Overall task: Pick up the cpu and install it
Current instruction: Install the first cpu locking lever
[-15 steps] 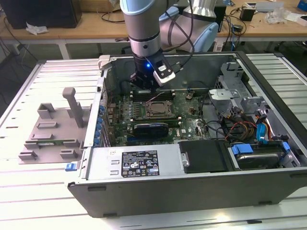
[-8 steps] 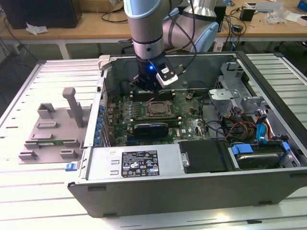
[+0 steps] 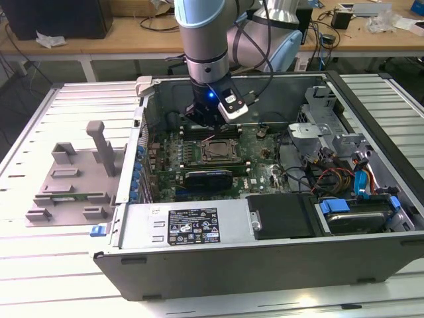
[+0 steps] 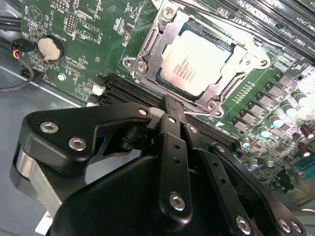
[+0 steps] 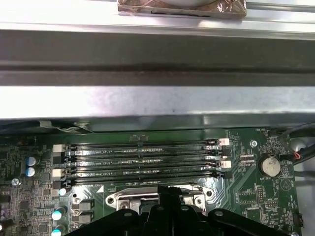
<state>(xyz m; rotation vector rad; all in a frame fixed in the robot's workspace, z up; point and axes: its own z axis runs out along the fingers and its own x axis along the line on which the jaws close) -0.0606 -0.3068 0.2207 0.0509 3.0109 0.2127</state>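
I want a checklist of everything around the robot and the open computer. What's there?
Surface: slatted metal table, holding an open computer case.
Job's things: cpu lies in its socket on the motherboard, as the second wrist view shows.
Clutter: grey fixture plate at the exterior view's left.
Grippers: gripper shut, holding nothing, above the socket.
Cables: coloured wires inside the case; black cable on the arm.
Surroundings: wooden benches behind.
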